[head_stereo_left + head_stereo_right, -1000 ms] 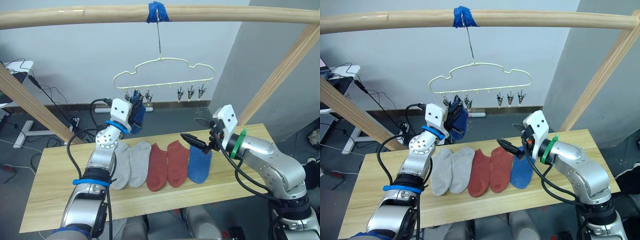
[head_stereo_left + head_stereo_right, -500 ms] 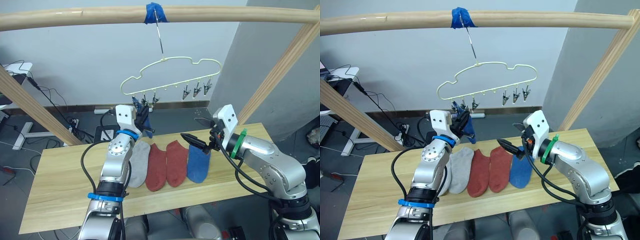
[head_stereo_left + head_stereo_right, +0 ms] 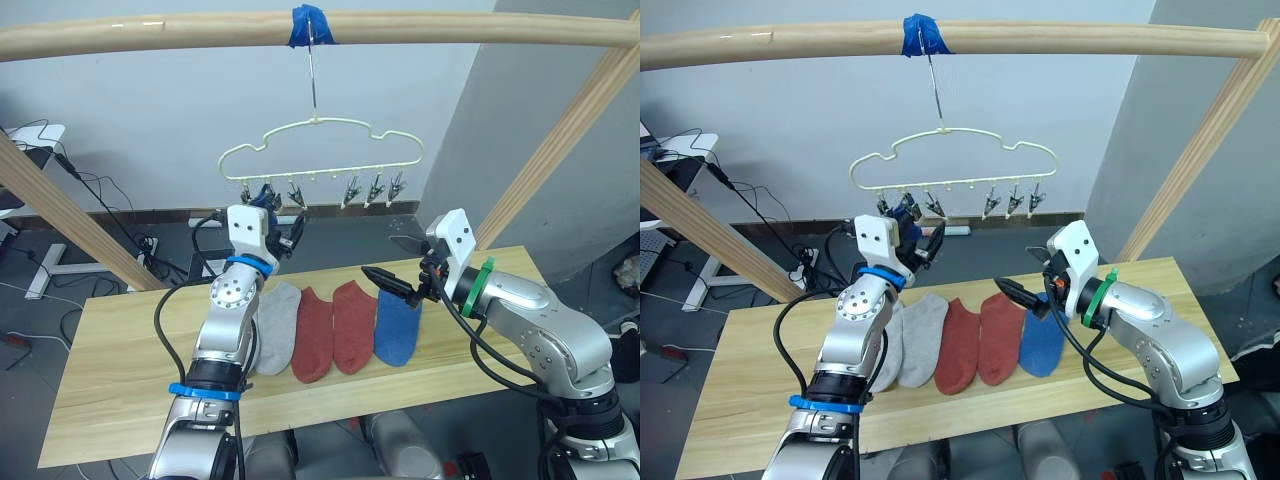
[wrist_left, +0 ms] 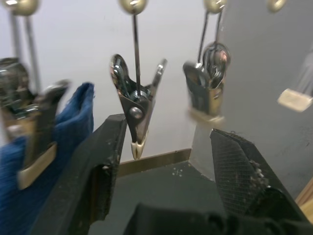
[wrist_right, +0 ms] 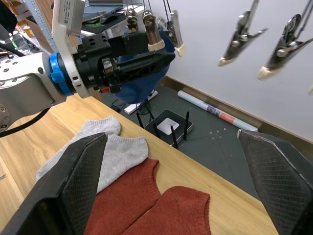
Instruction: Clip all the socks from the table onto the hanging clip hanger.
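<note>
Swinging back leftward since half a second ago, the clip hanger hangs level; the left tool now stands open and empty beside the clipped blue sock. Right tool hovers open over the counter, unchanged. Two grey socks, two red socks and one blue sock lie there. Blue tape wraps the wooden pole. No legible writing.
</note>
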